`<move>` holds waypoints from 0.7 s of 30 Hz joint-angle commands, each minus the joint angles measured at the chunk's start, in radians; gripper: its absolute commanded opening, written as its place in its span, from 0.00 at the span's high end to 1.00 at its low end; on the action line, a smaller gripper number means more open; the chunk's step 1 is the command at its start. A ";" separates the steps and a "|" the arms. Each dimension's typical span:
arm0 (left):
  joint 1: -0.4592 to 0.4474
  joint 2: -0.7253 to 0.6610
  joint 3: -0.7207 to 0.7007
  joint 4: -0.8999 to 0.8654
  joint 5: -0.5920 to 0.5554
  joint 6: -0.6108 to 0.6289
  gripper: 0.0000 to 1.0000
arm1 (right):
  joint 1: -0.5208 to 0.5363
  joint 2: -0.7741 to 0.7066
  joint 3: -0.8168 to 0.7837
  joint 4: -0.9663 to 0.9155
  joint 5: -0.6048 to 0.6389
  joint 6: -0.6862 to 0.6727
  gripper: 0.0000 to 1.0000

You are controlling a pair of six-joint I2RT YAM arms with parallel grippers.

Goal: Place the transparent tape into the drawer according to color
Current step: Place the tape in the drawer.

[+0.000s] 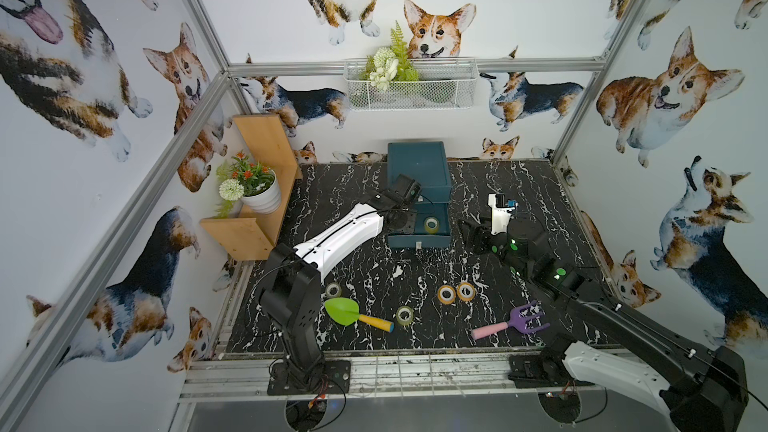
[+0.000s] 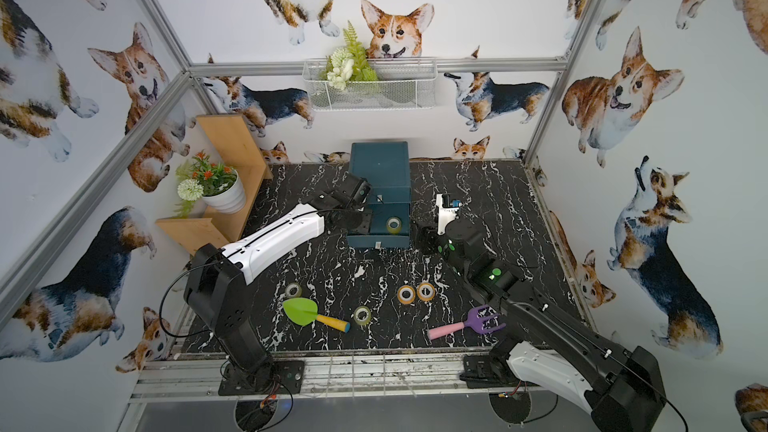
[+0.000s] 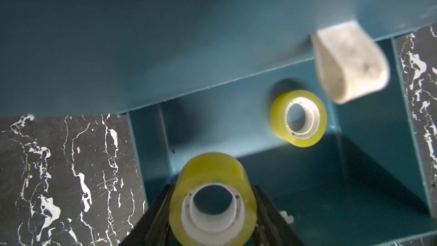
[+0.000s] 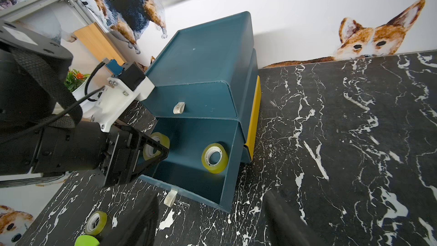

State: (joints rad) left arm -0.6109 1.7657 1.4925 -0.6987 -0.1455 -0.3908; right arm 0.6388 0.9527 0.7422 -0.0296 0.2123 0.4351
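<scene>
**Two yellow-green rolls at the open drawer**

The left gripper (image 3: 212,192) pinches a yellow-green tape roll (image 3: 208,169) above the left side of the open lower drawer (image 1: 419,241). A second yellow-green roll (image 3: 277,119) lies inside, near the right wall. The right gripper (image 4: 210,209) hovers beside the drawer, jaws spread, empty. Two orange rolls (image 1: 446,294) (image 1: 466,291) and two paler rolls (image 1: 332,289) (image 1: 404,315) lie on the table (image 1: 374,251).

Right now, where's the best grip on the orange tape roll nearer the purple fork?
From straight above. The orange roll lies flat, core hole up, its twin close beside it, leaving little room there. Probably best: one finger inside the core, the other on the outer wall away from the twin.
</scene>
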 commanded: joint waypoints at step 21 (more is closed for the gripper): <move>0.009 -0.426 -0.196 0.074 -0.050 -0.043 0.03 | 0.157 0.090 0.008 -0.050 -0.183 -0.159 0.24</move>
State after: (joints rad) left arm -0.6079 1.3945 1.3403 -0.6548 -0.1665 -0.4187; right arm 0.7406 1.0065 0.7441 -0.0315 0.0742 0.3550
